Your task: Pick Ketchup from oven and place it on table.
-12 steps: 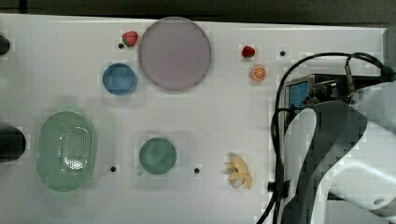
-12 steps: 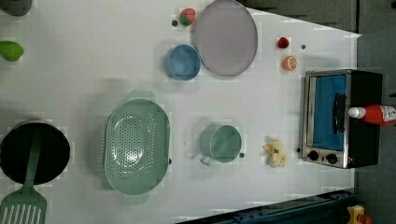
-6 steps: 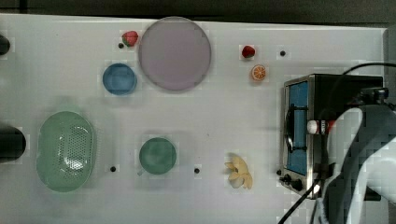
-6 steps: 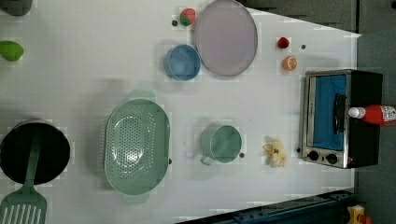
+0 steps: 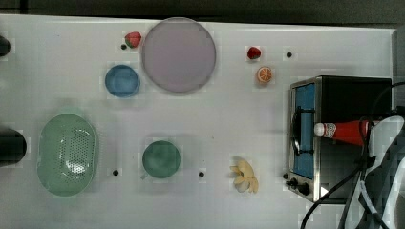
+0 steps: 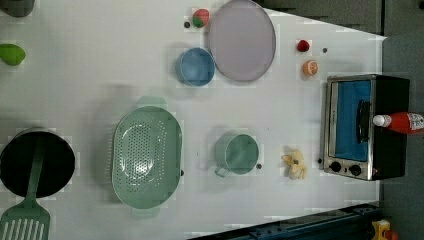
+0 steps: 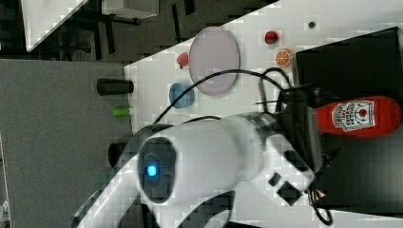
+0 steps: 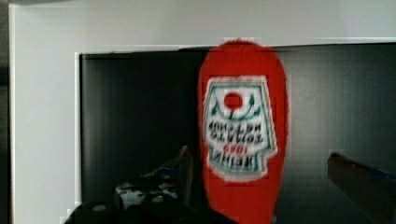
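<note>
Ketchup lies on oven top, base cut off; gripper open, fingers straddling it.

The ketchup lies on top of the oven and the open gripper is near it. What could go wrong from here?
1. The ketchup lies on its side on the oven roof; a nudge from a finger might roll it away.
2. Its cap overhangs the front edge, so a push could tip it onto the table.
3. Cables hang beside the oven and may snag as the arm moves.
</note>
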{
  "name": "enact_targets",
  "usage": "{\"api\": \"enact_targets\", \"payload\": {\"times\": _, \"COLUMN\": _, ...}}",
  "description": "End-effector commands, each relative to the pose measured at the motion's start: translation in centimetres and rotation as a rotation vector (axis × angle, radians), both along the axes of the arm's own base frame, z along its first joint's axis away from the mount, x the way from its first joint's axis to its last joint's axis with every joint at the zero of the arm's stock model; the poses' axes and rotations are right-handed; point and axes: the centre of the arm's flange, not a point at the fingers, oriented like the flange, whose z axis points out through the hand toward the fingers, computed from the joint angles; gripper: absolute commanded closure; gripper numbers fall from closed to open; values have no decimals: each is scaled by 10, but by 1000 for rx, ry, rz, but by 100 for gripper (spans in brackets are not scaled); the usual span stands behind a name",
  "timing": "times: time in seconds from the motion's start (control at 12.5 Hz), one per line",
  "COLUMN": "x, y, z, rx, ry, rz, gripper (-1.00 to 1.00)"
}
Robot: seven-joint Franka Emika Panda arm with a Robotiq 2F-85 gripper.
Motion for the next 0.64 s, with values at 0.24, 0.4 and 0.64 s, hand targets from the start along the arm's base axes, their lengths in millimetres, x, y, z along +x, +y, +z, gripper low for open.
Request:
{"api": "enact_targets", "payload": {"times": 0.24, "x": 7, "y": 1, "z": -33, "rx": 50, "ry": 4, "rz": -2, "gripper": -100}}
{"api": "enact_targets", "payload": {"times": 0.4, "x": 14, "y": -1, "z": -44, "rx": 30, "ry": -22, "rz": -6, "gripper": -100}}
{"api": "enact_targets", "payload": {"times": 0.64, "x": 10, "y": -2, "z": -53, "rx": 47, "ry": 2, "rz": -15, "gripper": -36}}
